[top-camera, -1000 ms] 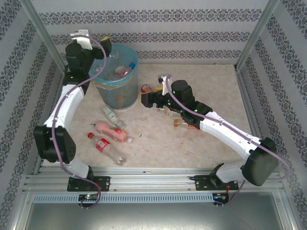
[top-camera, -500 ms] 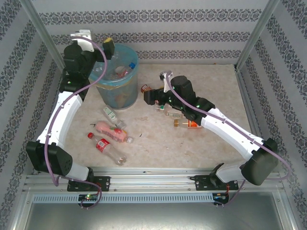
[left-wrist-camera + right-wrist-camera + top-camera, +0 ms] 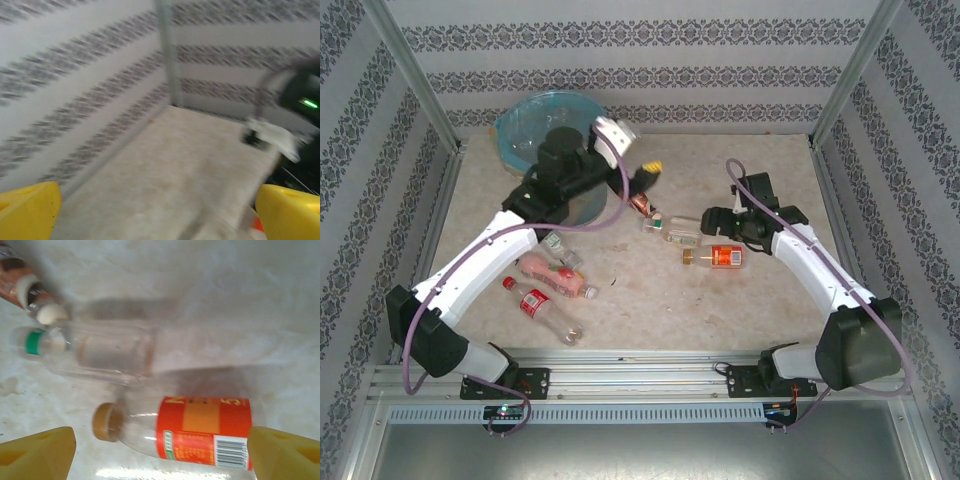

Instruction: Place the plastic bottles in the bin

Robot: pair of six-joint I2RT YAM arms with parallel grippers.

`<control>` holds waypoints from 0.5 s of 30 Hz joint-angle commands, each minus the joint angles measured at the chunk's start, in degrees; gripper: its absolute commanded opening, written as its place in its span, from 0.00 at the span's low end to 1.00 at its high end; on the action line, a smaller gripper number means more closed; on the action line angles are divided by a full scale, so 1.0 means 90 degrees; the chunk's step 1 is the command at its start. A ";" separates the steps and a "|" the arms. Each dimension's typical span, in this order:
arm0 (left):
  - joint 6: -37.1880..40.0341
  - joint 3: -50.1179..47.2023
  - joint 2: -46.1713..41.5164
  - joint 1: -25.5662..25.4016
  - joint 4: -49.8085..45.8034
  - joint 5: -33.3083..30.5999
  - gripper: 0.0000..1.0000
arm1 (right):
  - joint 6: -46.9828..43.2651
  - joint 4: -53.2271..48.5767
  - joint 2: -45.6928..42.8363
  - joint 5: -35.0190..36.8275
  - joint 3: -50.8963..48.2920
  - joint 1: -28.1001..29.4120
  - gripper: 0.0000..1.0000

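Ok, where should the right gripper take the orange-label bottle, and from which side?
Mid-body, on the label, from straight above: the orange-label bottle lies flat on its side, a clear bottle close beside it. The open right gripper seems lined up along its length, so probably turn the wrist to close across the round body.

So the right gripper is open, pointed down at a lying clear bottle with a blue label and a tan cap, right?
Not quite. The label is red and orange, not blue. The right wrist view shows the right gripper open, pointed down at the lying clear bottle with its tan cap.
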 commanded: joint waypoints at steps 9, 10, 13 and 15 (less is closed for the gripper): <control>0.0554 -0.0565 0.0495 -0.0280 -0.0005 0.0962 1.00 | -0.0213 0.0191 0.1744 -0.0625 0.0703 -0.0246 0.84; 0.0526 -0.0555 0.0518 -0.0280 -0.0018 0.0938 1.00 | -0.0218 0.0156 0.1791 -0.0626 0.0697 -0.0246 0.84; 0.0500 -0.0510 0.0572 -0.0280 -0.0065 0.0900 1.00 | -0.0175 0.0154 0.1735 -0.0588 0.0460 -0.0255 0.84; 0.0498 -0.0476 0.0583 -0.0280 -0.0077 0.0847 1.00 | -0.0125 0.0175 0.1618 -0.0618 0.0238 -0.0263 0.84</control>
